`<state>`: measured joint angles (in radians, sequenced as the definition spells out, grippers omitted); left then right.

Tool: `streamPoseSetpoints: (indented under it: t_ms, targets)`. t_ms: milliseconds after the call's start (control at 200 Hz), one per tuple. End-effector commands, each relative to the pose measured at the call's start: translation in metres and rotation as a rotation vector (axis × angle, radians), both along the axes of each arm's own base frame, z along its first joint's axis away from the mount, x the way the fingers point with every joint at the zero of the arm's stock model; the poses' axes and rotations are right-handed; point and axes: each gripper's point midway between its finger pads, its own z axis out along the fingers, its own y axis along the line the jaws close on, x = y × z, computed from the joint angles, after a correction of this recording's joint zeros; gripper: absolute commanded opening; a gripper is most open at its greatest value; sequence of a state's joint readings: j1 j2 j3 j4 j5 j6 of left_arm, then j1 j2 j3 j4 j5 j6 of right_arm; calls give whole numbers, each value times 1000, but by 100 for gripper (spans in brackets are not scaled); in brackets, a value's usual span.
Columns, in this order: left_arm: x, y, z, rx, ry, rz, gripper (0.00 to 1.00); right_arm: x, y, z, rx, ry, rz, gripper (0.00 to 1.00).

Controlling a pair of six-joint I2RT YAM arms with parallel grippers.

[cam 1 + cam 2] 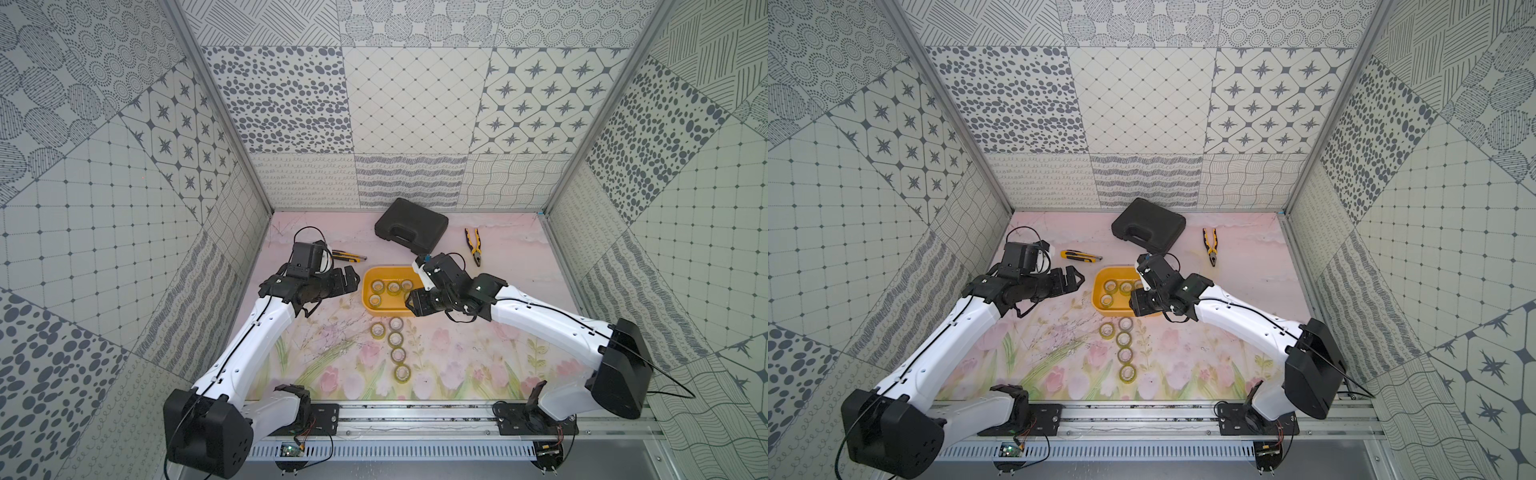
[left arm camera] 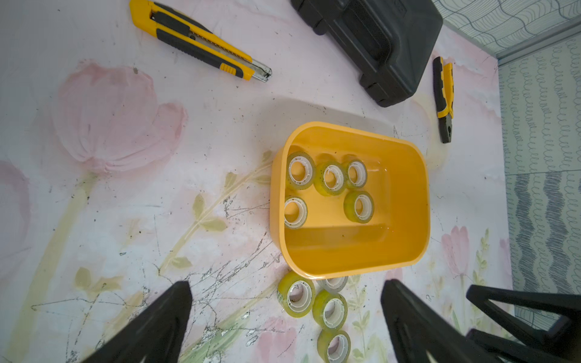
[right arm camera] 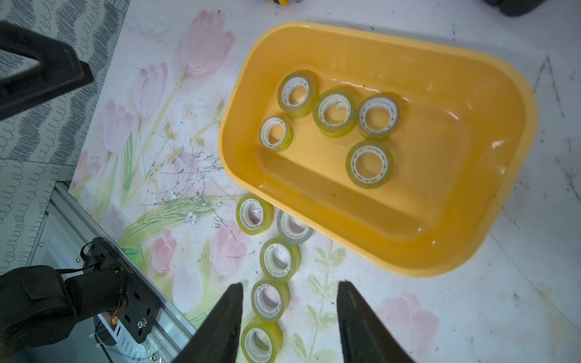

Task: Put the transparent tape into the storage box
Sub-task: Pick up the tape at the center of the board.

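Right jaws apart, empty | tape roll (image 3: 269, 301) shows between them (seemingly lower, untouched) | left jaws wide

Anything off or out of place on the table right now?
Nothing spilled or tipped: five tape rolls sit in the yellow tub, and five loose rolls are on the floral mat. Two oddities: that mat is badly scratched beside the tub, and the utility knife shows bare metal at its tip, possibly an exposed blade.
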<state>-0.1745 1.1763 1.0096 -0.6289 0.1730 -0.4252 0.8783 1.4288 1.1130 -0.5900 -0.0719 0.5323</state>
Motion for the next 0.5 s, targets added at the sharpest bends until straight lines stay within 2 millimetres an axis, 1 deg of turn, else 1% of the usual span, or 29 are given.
streamPoseSetpoints:
  t_ms: [0, 110, 230, 365, 495]
  targets:
    - [-6, 3, -4, 17, 17, 14, 99, -29, -5, -18, 12, 66, -12, 52]
    - [-5, 6, -5, 37, 16, 18, 99, -55, -9, -45, -24, 126, -8, 51]
    - [-5, 4, -5, 35, 19, 9, 99, -78, 0, -66, -46, 168, 28, 51]
    - [-5, 6, -6, 42, 22, 13, 99, -90, 9, -84, -86, 195, 58, 51]
    - [-6, 7, -6, 49, 19, 17, 99, -95, 16, -91, -103, 199, 76, 50]
